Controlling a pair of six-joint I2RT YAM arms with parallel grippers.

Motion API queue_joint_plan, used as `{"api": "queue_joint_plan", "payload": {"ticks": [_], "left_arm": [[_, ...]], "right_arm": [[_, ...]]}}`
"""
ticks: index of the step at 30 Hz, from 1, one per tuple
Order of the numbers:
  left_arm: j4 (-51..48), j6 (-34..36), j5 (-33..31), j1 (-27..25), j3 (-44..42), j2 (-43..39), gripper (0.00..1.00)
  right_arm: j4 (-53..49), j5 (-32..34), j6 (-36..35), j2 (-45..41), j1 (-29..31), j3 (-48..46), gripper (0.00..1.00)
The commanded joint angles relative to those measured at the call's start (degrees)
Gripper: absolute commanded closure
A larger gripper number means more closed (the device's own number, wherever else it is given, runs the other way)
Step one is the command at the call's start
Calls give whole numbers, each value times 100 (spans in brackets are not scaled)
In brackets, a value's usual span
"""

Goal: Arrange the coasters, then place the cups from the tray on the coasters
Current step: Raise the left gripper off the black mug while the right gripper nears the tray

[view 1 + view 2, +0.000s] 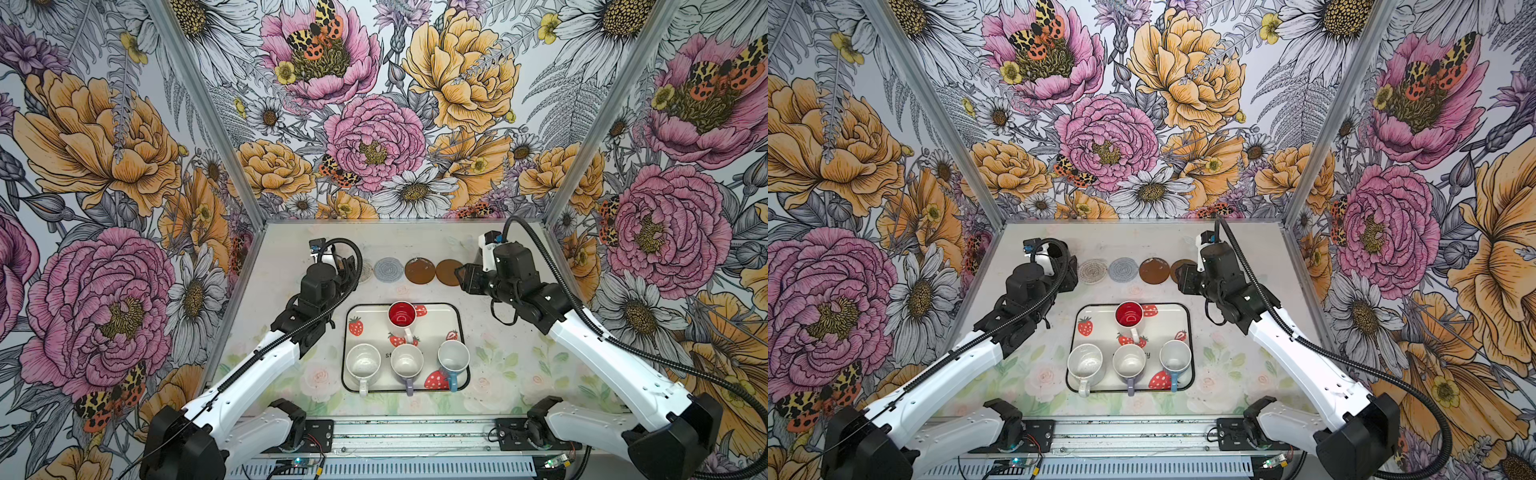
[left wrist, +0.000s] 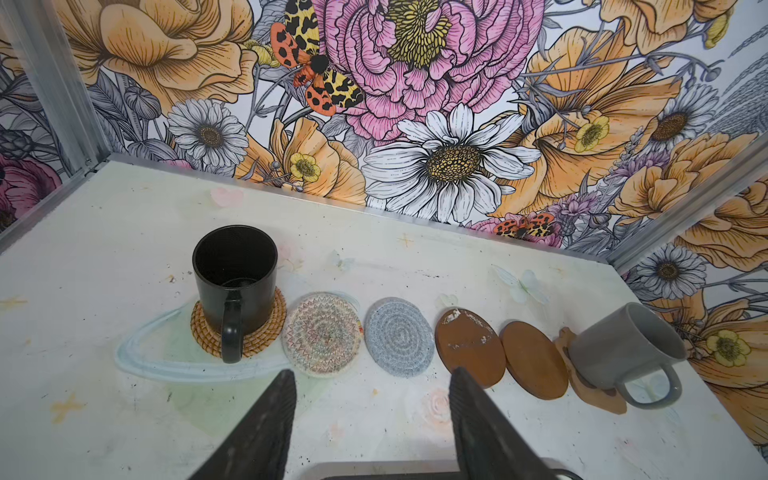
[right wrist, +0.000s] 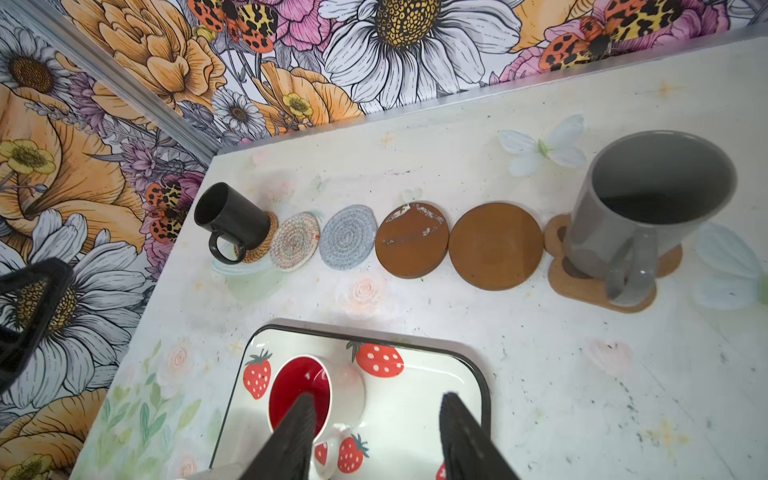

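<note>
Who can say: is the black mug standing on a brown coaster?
No, the black mug stands on the tan rattan coaster.

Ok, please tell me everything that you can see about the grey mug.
The grey mug is plain and matte, ceramic by its look, with one loop handle turned toward the tray. It looks empty, and its inside is dark with shadow. It stands on its base on the paw coaster, at the right end of the coaster row, next to a brown coaster. Only the paw coaster touches it.
</note>
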Motion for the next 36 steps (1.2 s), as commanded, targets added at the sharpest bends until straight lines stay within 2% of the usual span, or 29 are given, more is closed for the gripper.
{"api": "queue_joint_plan", "payload": {"ticks": [1,5,11,16,27,36], "left_arm": [[194,88,120,2,-72,-130,40],[210,84,128,27,-125,-176,40],[184,85,160,61,-152,-237,39],[169,93,181,97,-187,-294,39],[195,108,256,201,-261,-298,38],[311,41,451,323,-345,-306,38]], "right_arm": [[-837,440,43,-252,272,74,50],[-1521,1045,271,-343,737,135,51],[-2100,1186,713,-391,1400,43,52],[-2613,1794,1177,-484,2236,69,53],[-3205,2312,2439,-778,3465,-241,52],[-3326,2406,3455,-746,4418,-654,50]]}}
